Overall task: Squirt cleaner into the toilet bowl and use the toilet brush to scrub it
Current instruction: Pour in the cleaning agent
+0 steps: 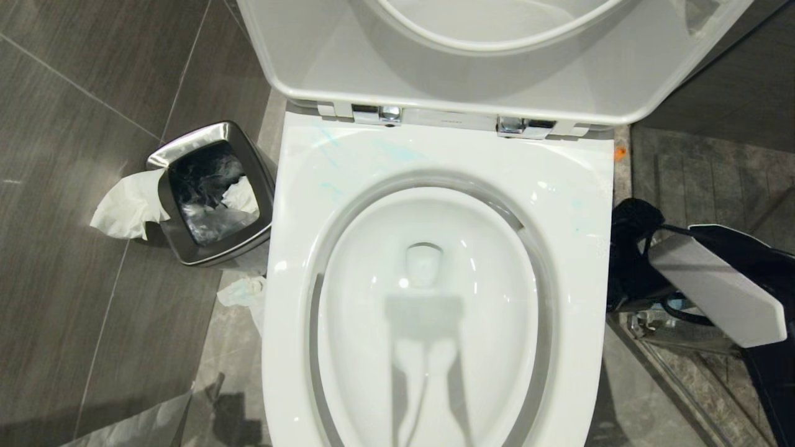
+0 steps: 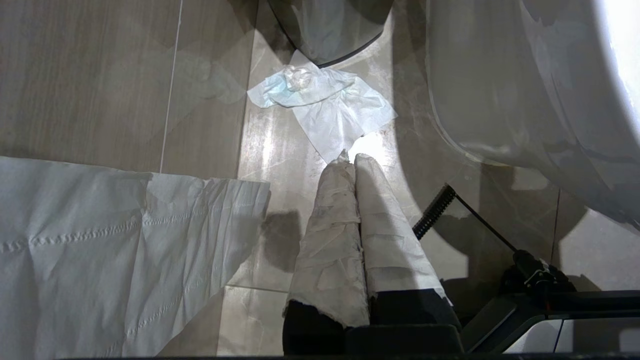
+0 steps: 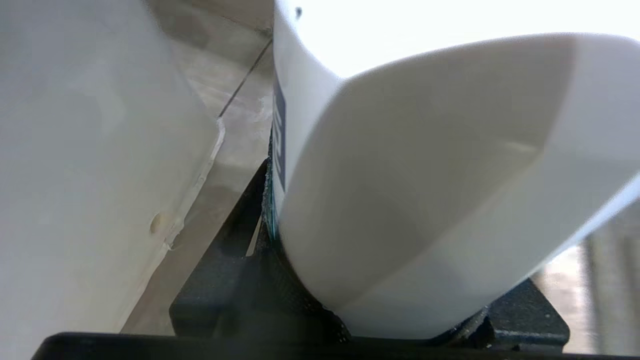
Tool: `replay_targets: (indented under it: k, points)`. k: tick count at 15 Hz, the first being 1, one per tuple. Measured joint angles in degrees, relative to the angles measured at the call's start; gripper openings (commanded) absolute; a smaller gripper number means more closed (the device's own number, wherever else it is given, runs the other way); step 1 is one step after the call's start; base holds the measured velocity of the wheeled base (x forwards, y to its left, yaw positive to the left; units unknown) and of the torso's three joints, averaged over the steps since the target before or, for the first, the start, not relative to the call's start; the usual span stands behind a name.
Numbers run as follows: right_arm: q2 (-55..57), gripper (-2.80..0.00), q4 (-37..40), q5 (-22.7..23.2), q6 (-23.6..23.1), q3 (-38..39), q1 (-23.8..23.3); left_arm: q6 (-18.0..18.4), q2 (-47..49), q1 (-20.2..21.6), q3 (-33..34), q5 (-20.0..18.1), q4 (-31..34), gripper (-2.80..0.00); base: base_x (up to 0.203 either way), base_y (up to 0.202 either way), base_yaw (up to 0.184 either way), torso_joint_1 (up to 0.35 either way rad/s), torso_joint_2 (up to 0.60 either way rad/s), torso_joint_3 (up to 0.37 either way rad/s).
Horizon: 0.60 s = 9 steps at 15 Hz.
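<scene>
The toilet bowl (image 1: 435,298) stood in the middle of the room, its seat and lid raised against the back, faint blue streaks on the white rim and only clear water in the basin. To its right, low beside the outer wall, the right gripper (image 3: 380,305) had its jaws about half apart and clamped on the base of a white cleaner bottle (image 3: 425,175), which filled the wrist view. In the head view that arm showed only as a dark mass with a white panel. The left gripper (image 2: 352,162) hung parked near the floor on the other side, its taped fingers pressed together on nothing. The toilet brush was not visible anywhere. The likely trouble lay in the grip: held by its bottom alone, the bottle could tip or slide as it rose, and it sat so near the porcelain that a lift might knock it against the rim or spill cleaner outside the basin, as the streaks suggest. A small steel bin (image 1: 214,192) stood left of the toilet, lined with a dark bag and holding crumpled tissue, one sheet draped over its edge. More tissue (image 2: 325,100) lay on the floor tiles.
</scene>
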Motion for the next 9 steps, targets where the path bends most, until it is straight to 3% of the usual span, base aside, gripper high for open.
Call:
replay_targets:
  k: [9]
  points:
    - [-20.3, -2.8, 0.0, -0.6, 1.0, 19.5, -2.6, 0.0, 0.0, 0.0, 0.0, 0.0, 0.0, -2.8, 0.0, 0.0, 0.0, 0.0, 0.0, 0.001]
